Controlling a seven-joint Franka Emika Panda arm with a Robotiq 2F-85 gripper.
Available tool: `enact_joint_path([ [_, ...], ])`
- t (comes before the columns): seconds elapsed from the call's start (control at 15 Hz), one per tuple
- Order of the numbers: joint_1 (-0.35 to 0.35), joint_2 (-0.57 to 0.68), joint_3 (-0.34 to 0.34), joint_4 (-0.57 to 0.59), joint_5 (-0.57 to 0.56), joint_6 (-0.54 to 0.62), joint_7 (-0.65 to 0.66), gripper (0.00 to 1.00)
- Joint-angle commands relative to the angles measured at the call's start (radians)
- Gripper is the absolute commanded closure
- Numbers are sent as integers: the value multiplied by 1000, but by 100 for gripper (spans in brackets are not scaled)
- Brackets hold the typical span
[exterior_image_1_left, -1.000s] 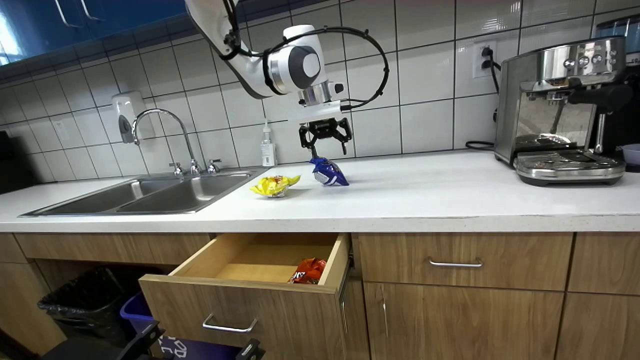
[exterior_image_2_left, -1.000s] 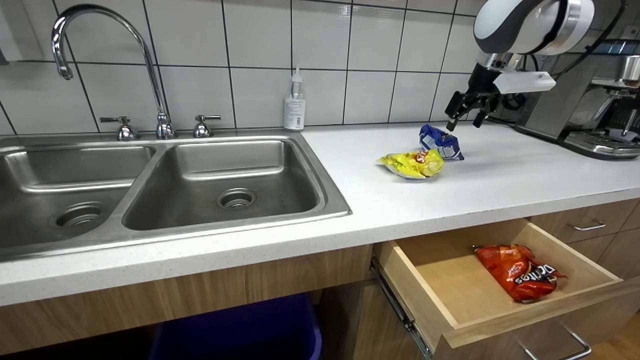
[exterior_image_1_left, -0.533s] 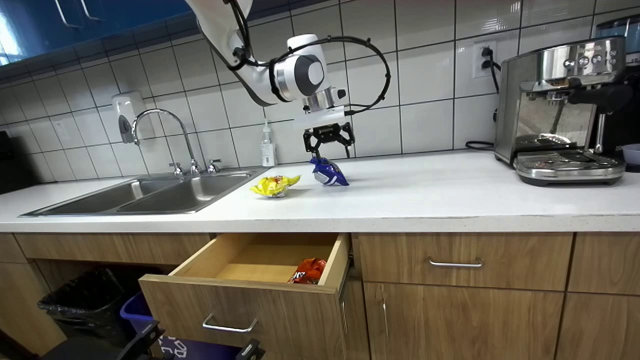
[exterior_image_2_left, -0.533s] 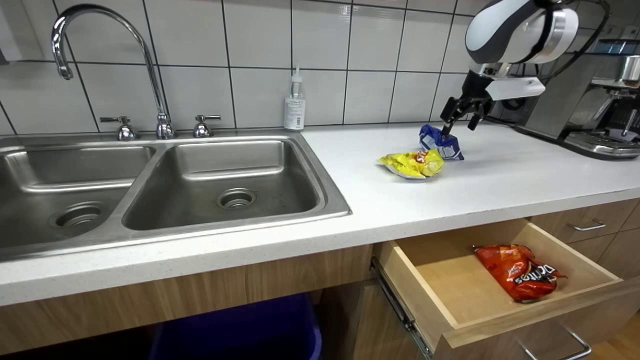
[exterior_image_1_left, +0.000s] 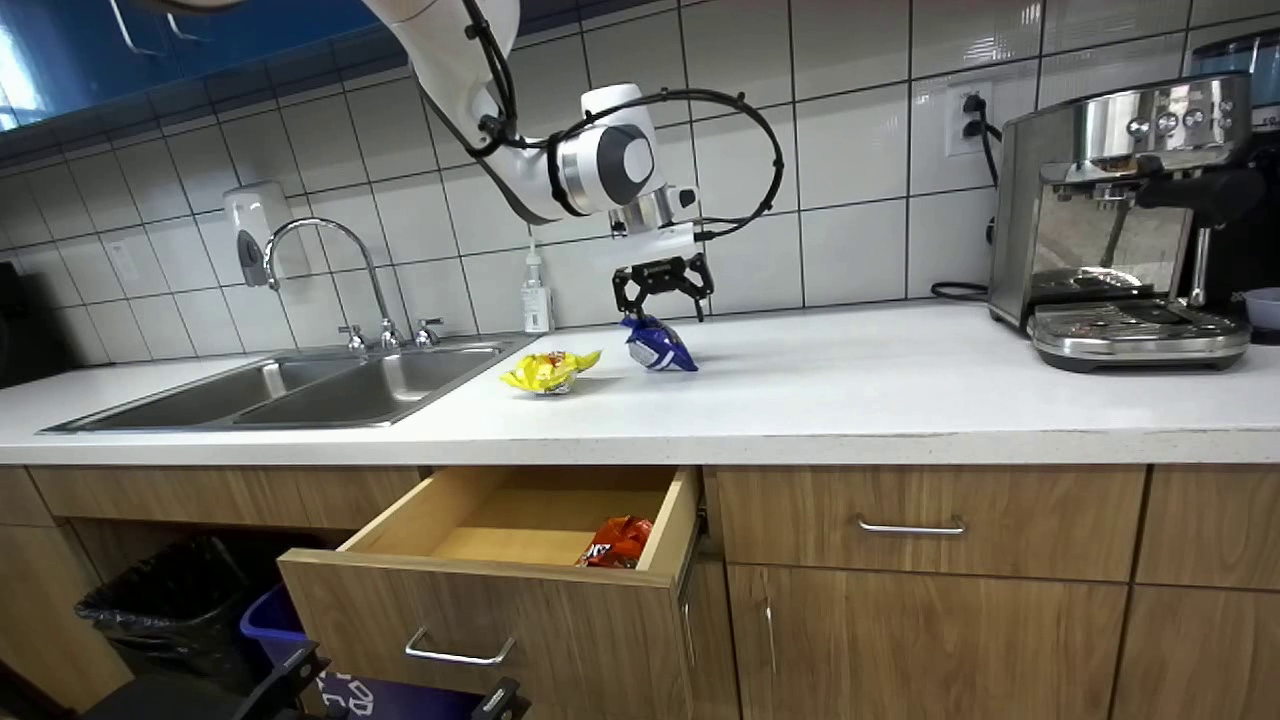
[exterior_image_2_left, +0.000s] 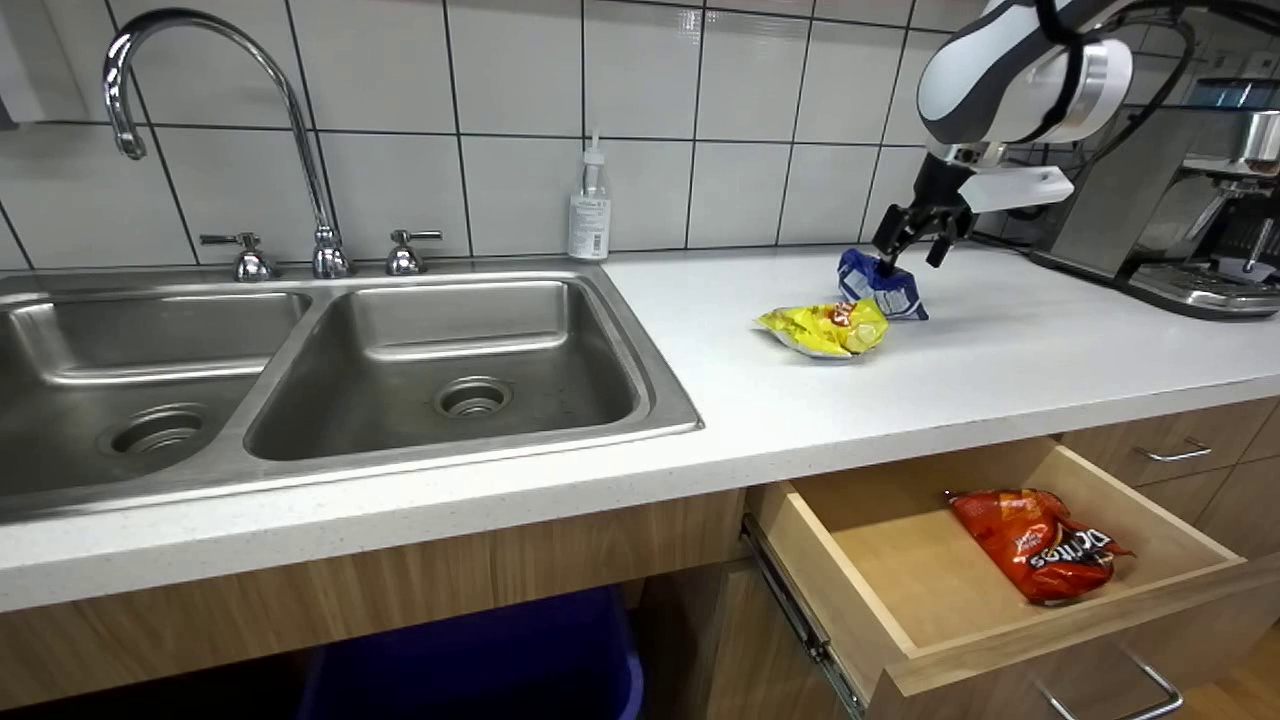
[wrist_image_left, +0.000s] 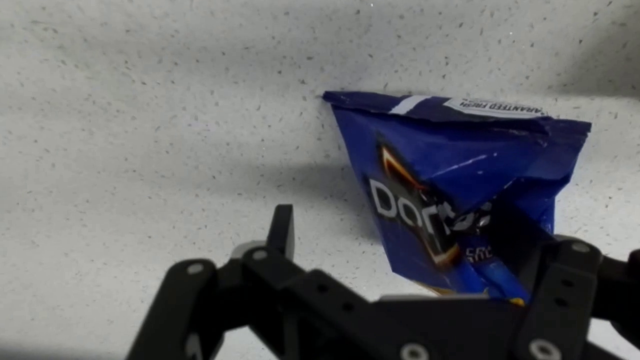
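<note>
A blue Doritos bag (wrist_image_left: 440, 155) stands crumpled on the white counter, seen as a small blue bag (exterior_image_1_left: 662, 347) in both exterior views. Just above it is my gripper (exterior_image_1_left: 667, 313), jaws wide apart. In the wrist view the gripper (wrist_image_left: 400, 230) has its left finger (wrist_image_left: 281, 230) over bare counter, beside the bag. The right finger's tip is lost against dark folds of the bag; I cannot tell whether it touches. Nothing is clamped between the fingers. Close by lies a yellow chip bag (exterior_image_2_left: 828, 328). A red Doritos bag (exterior_image_2_left: 1040, 545) rests inside the pulled-out drawer (exterior_image_2_left: 890, 530).
A double steel sink (exterior_image_2_left: 655, 400) with a tall faucet (exterior_image_2_left: 300, 130) is set in the counter. A pump bottle (exterior_image_2_left: 589, 215) stands by the tiled wall. An espresso machine (exterior_image_1_left: 1120, 220) occupies the counter's far end. Bins (exterior_image_1_left: 190, 600) sit under the counter.
My gripper has come down towards the blue bag, shifting slightly right in one exterior view and left in the other. The jaws stay apart, and the bags and drawer have not moved.
</note>
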Motion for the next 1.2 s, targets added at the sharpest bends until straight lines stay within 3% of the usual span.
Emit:
enact_joint_path([
  [0.0,-13,30,12,62,-27,-37,18,0],
  [0.87,-16,29,10,61,-27,-42,20,0],
  [0.93,-17,29,10,61,-26,-40,19,25],
  [1.0,-17,29,11,60,-26,-39,18,26],
  [1.13,-16,29,10,60,-28,-38,18,42],
])
